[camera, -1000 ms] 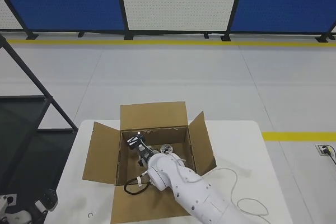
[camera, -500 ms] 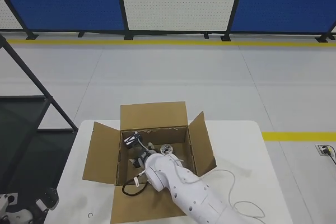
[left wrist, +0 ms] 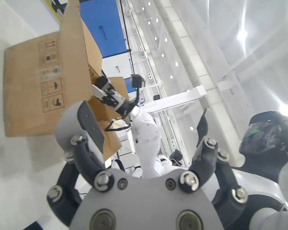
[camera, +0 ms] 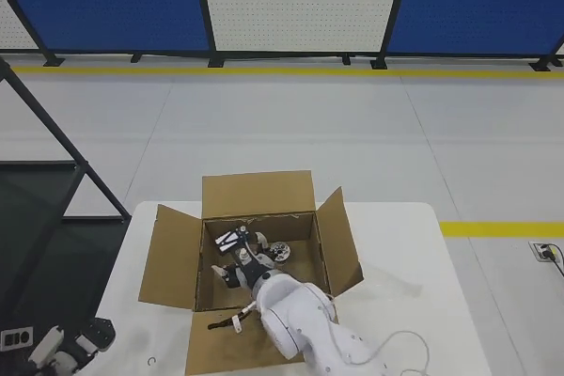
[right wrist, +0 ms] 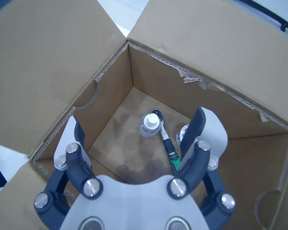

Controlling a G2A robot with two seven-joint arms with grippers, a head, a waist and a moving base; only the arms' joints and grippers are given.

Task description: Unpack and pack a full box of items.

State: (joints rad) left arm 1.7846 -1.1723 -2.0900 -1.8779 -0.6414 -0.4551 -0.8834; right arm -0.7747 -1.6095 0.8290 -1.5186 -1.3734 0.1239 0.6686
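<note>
Two claws are at work around one cardboard box, and both stand wide apart with nothing between their fingers. The box sits on a white table with all four flaps folded outward.

The right claw hangs above the box's open mouth, pointing down into it, nearer the left wall than the right. Its fingers touch none of the things below.

On the floor of the box, toward the far left corner, a clear bottle with a white cap stands upright. A ratchet wrench with a green and black handle lies flat just beside it, its round head right at the bottle's base on the side toward the far wall; whether the two touch cannot be told. Just beside the wrench on its other side is a pale round thing, mostly hidden behind one finger of the right claw, so what it is cannot be told.

The left claw is low off the box's left side, well apart from it, aimed up past the printed side wall of the box.
</note>
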